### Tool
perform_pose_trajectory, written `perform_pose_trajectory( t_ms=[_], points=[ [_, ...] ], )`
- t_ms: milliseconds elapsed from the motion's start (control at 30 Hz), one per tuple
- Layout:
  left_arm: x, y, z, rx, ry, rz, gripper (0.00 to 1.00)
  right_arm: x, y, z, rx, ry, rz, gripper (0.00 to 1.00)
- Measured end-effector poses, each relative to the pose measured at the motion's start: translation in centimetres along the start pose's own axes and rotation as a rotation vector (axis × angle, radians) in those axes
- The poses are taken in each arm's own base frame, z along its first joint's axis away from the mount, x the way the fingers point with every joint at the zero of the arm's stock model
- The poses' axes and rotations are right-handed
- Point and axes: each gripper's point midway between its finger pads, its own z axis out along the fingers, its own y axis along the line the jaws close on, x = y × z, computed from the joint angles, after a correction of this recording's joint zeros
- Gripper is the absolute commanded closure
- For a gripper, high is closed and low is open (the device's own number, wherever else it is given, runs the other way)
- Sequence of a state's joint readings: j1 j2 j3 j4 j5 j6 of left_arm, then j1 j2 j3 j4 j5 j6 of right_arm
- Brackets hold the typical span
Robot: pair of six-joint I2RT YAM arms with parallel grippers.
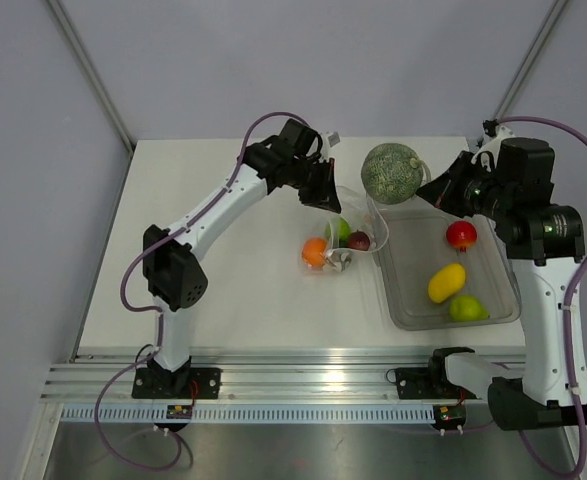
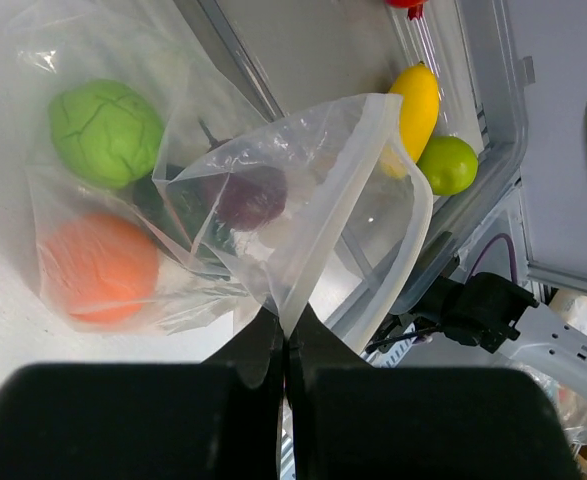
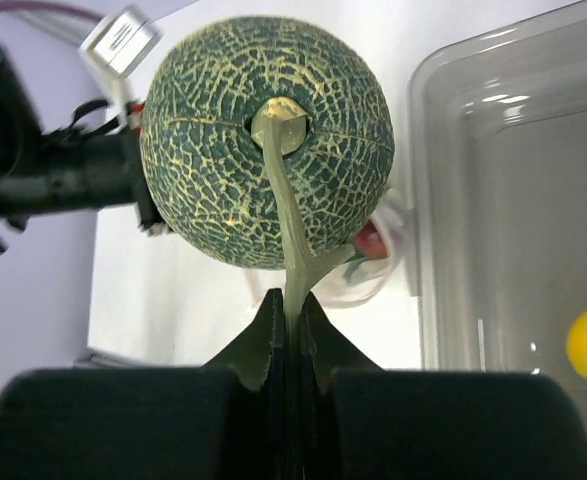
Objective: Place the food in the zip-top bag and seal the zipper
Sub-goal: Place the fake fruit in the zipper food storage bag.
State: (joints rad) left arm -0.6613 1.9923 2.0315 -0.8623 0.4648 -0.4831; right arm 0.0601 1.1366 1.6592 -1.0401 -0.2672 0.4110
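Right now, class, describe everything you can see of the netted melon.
The melon is a round ball, dark green under a pale net, plastic-looking. A pale yellow-green stem runs from its hub into the shut right gripper, which pinches it. It is at the table's far side, by the grey tub's far left corner, beyond the zip-top bag; whether it clears the table is unclear.

The bag (image 2: pixel 313 190) is thin, clear, crinkled plastic with a shine, and the orange (image 2: pixel 98 265) and the wrinkled green ball (image 2: pixel 105 132) look glossy through it. In the top view the melon (image 3: pixel 268 140), at 1 o'clock from the bag, has a rough pale net over dull dark green and a smooth stem (image 3: pixel 288 230). At 3 o'clock the tub (image 1: pixel 413 250) is smooth, translucent grey plastic; the table (image 1: pixel 233 290) is matt white, and the rail (image 1: pixel 303 378) at 6 o'clock is brushed metal.
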Motion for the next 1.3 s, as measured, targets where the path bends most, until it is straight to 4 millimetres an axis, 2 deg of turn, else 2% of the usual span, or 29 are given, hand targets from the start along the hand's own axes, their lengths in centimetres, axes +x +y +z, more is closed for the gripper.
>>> perform_pose_trajectory(
  t_ms=[167, 267, 367, 467, 600, 733, 833, 1067, 1300],
  points=[
    [-0.1, 0.3, 0.6, 0.008, 0.012, -0.020, 1.00, 2.2, 2.6, -0.1, -0.115, 0.060, 0.001, 1.00],
    [0.1, 0.3, 0.8, 0.014, 0.022, -0.027, 1.00, 4.1, 3.0, 0.6, -0.147, 0.109, 0.009, 1.00],
    [0.2, 0.3, 0.9, 0.018, 0.028, -0.034, 1.00, 6.8, 3.0, 2.1, -0.157, 0.183, 0.014, 1.00],
    [0.1, 0.3, 0.8, 0.028, 0.032, -0.045, 1.00, 9.6, 1.5, 3.9, -0.112, 0.256, 0.028, 1.00],
    [-0.2, 0.6, 0.5, 0.036, 0.029, -0.066, 1.00, 13.0, -1.4, 6.5, -0.017, 0.353, 0.058, 1.00],
    [-0.2, 0.5, 0.4, 0.047, 0.033, -0.071, 1.00, 15.5, -3.9, 8.5, 0.078, 0.428, 0.072, 1.00],
    [-0.1, 0.3, 0.4, 0.058, 0.038, -0.071, 1.00, 15.9, -5.0, 9.2, 0.130, 0.438, 0.066, 1.00],
    [-0.1, 0.0, 0.3, 0.075, 0.045, -0.075, 1.00, 15.4, -6.6, 8.8, 0.220, 0.416, 0.032, 1.00],
    [-0.2, -0.2, 0.3, 0.085, 0.042, -0.072, 1.00, 13.8, -6.6, 7.8, 0.247, 0.377, -0.003, 1.00]
  ],
)
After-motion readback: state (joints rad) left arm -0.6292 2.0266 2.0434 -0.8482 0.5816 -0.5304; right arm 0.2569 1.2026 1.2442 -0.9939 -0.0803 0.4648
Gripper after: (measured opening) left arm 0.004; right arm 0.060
